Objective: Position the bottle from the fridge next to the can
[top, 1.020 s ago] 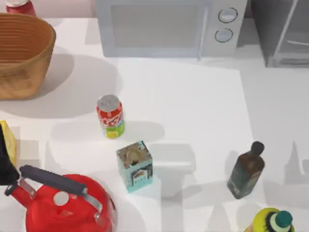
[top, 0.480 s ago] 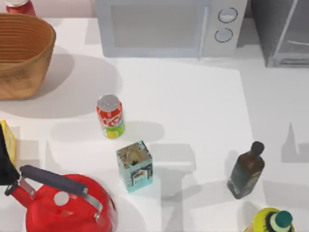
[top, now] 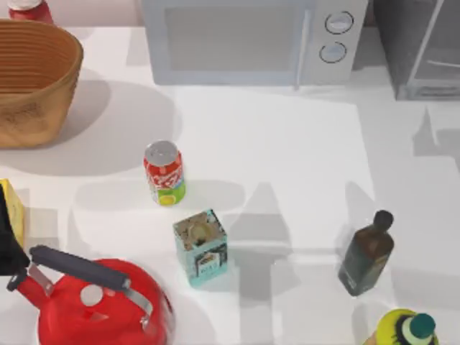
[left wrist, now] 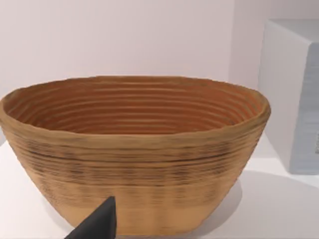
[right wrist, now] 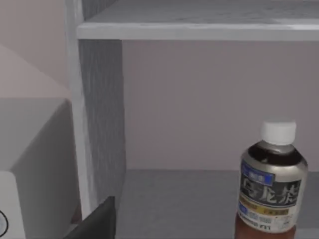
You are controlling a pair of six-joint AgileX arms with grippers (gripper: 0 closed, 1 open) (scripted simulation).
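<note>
We see the bottle [right wrist: 273, 184] standing upright on a shelf inside the fridge [right wrist: 94, 124], ahead of our right gripper [right wrist: 97, 221] and apart from it; how wide its fingers stand, we cannot tell. The can [top: 164, 172] stands left of the desk's [top: 287, 158] middle.

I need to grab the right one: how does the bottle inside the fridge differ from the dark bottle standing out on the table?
The bottle in the fridge is clear plastic with a white cap and a grey-blue label above reddish-brown contents. The dark bottle on the table is opaque green-brown, flask-like, with a black stopper. One stands on a fridge shelf, the other in the open. Both stand upright.
</note>
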